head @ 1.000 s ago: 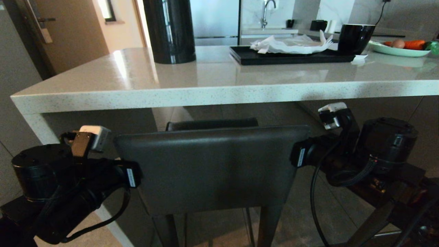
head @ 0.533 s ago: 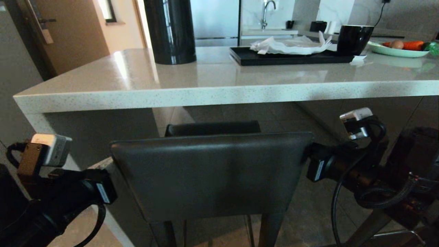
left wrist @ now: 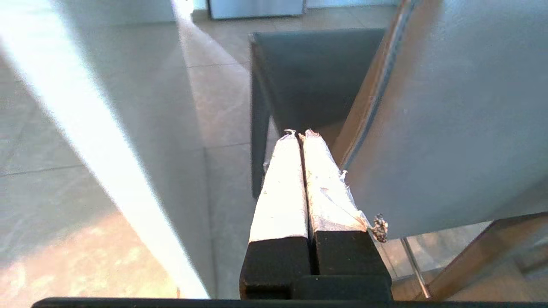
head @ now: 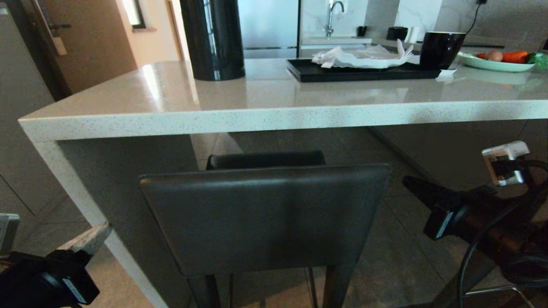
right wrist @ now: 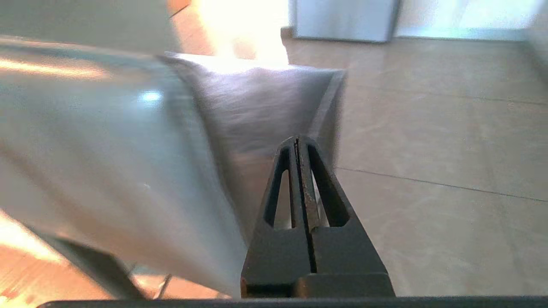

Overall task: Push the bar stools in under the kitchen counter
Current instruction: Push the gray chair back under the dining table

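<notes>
One bar stool stands in front of me, its dark grey backrest point(head: 265, 218) just short of the kitchen counter edge point(head: 274, 117), its seat point(head: 265, 159) reaching under the slab. My left gripper point(head: 102, 230) is low at the backrest's left, shut, with nothing held. In the left wrist view its taped fingers point(left wrist: 282, 184) lie together beside the backrest point(left wrist: 449, 107), and the gripper point(left wrist: 302, 133) points toward the seat point(left wrist: 317, 72). My right gripper point(head: 409, 182) is off the backrest's right edge, shut and empty. In the right wrist view the gripper point(right wrist: 297, 139) sits next to the backrest point(right wrist: 98, 149).
The counter's white side panel point(head: 81, 201) stands close on the left. On the slab are a tall black cylinder point(head: 212, 38), a black tray point(head: 325, 72) with white paper, a black mug point(head: 441, 49) and a plate point(head: 479, 62) of vegetables. Tiled floor point(head: 398, 265) lies to the right.
Both arms have drawn away from the backrest's sides, outward. The left one has moved toward the lower left corner of the head view. The stool has kept its place.
</notes>
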Robot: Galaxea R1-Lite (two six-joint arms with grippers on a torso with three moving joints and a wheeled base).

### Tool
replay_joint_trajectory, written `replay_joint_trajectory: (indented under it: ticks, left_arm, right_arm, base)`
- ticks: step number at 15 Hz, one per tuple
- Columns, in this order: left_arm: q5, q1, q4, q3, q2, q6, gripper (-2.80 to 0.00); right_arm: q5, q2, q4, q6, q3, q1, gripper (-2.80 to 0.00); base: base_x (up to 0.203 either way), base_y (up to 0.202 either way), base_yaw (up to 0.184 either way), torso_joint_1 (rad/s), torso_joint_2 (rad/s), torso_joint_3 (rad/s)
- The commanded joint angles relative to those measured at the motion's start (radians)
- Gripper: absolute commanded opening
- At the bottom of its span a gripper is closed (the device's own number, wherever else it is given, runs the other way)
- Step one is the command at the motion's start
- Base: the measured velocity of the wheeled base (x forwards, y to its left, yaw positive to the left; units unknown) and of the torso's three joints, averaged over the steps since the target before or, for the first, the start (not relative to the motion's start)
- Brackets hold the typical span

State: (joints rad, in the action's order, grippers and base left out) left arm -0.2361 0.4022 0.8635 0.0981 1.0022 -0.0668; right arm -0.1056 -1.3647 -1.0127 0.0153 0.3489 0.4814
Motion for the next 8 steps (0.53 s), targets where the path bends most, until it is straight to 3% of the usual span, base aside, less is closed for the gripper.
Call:
replay_joint_trajectory:
  ticks: [1,3,8]
  left_arm:
    - [-0.010,-0.050,-0.091,0.040,-0.154,0.000,-2.80]
    - [-0.004,-0.165,-0.175,0.068,-0.257,0.002,-2.80]
    - [0.018,-0.252,-0.320,0.096,-0.478,0.051,-2.80]
  right_arm:
    - [-0.015,0.130,0.025,-0.014,-0.024,-0.070,-2.80]
    - [-0.025,0.246,0.077,-0.033,-0.046,-0.136,-2.80]
    - [-0.029,0.531,0.179,-0.126,-0.146,-0.333,-2.80]
  base:
    - [0.000,0.000,0.000,0.000,0.00,0.000]
    - [0.000,0.000,0.000,0.000,0.00,0.000]
    - [0.000,0.000,0.000,0.000,0.00,0.000]
